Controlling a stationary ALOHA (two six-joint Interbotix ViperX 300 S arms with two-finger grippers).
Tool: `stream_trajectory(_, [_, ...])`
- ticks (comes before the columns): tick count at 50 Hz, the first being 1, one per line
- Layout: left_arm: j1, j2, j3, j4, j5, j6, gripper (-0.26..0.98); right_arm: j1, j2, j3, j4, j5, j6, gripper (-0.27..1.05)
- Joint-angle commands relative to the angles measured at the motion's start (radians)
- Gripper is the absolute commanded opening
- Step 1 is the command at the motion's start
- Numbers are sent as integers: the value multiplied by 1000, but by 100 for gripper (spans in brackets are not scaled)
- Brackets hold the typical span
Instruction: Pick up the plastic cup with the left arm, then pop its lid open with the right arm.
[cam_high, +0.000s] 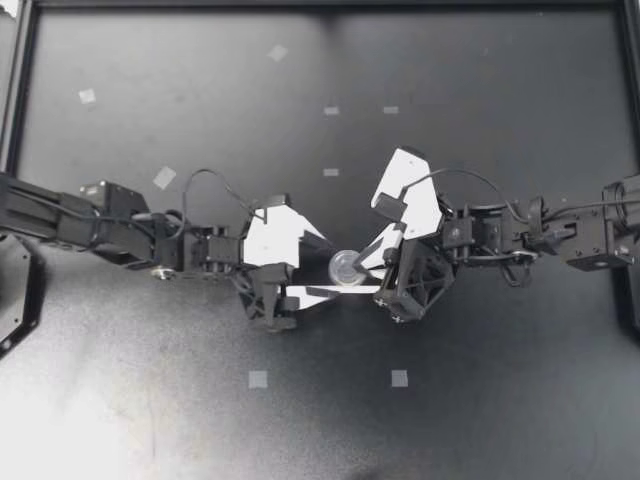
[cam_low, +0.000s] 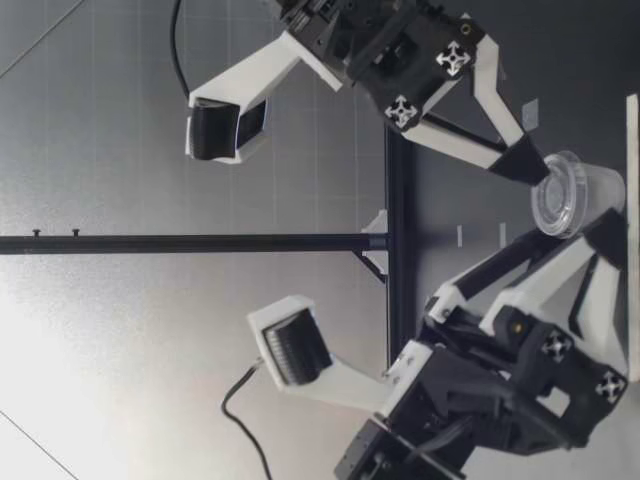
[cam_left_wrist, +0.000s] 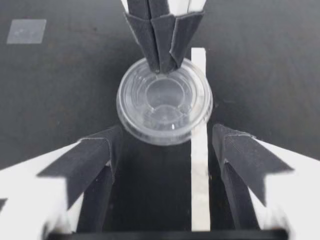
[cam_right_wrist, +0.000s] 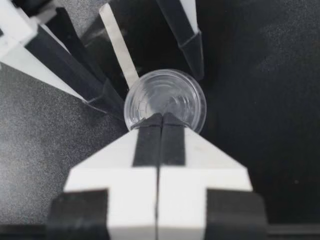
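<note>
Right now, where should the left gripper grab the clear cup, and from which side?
Take the clear cup by its side wall under the rim, level, from my left gripper's side. It stands upright between those open fingers, narrowing downward, so the flared rim should stop slipping. My right gripper's shut fingertips crowd the far rim.

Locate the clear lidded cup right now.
In the top view the clear cup stands at the middle of the table, between the open fingers of my left tool; the shut tips of my right tool meet its rim.
</note>
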Motion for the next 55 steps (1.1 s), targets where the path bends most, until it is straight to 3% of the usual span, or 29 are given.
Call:
stream_trajectory(1, [0,-6,-25,2,-17,2,63,-8,-15,-3,0,-3,6,-8])
stream_trajectory(40, [0,21,-80,2,44,2,60,-8,21,-14,-2,-14,35,-8])
stream_trajectory(55, [0,15,-84,2,58,2,26,-8,14,-11,0,-14,35,-8])
